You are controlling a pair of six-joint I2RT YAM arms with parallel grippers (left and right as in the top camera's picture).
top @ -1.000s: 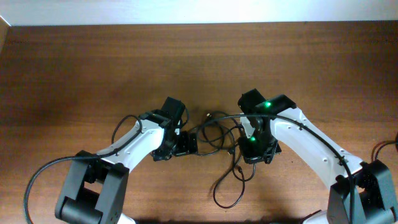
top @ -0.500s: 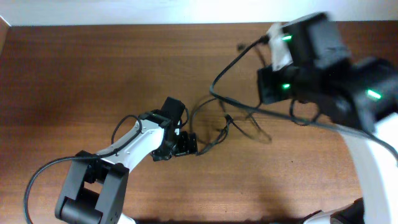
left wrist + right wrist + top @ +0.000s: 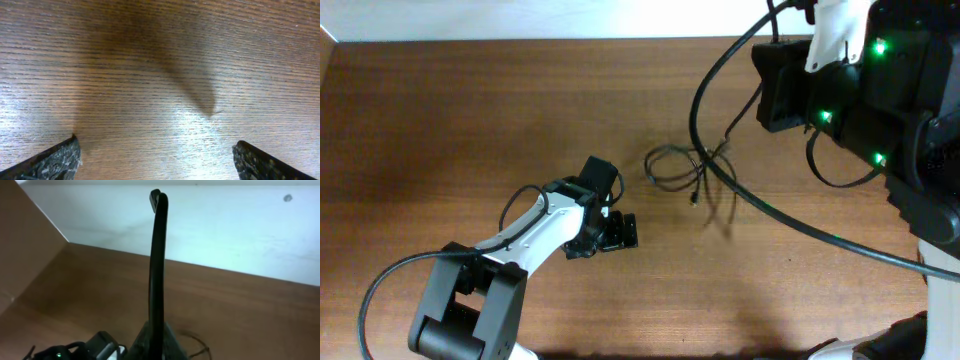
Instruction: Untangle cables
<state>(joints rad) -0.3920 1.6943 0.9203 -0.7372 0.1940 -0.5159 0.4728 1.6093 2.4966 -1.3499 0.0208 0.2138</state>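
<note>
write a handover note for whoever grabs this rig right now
Left tool: open, empty, low over bare table.
Right tool: shut on a cable, high above the table.
Cables: looped bundle near mid-table, apart from the left tool.
Done: one strand pinched and up.
Left: bundle looks knotted; separate the strands and lay them out.

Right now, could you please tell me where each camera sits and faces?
Overhead: above the brown wooden table, facing down on thin black cables; left arm and right arm show.
Left wrist: low, facing bare wood; left gripper open.
Right wrist: raised, facing a pale surface past the table; right gripper shut on a cable.
Overhead and left wrist share the left gripper.
</note>
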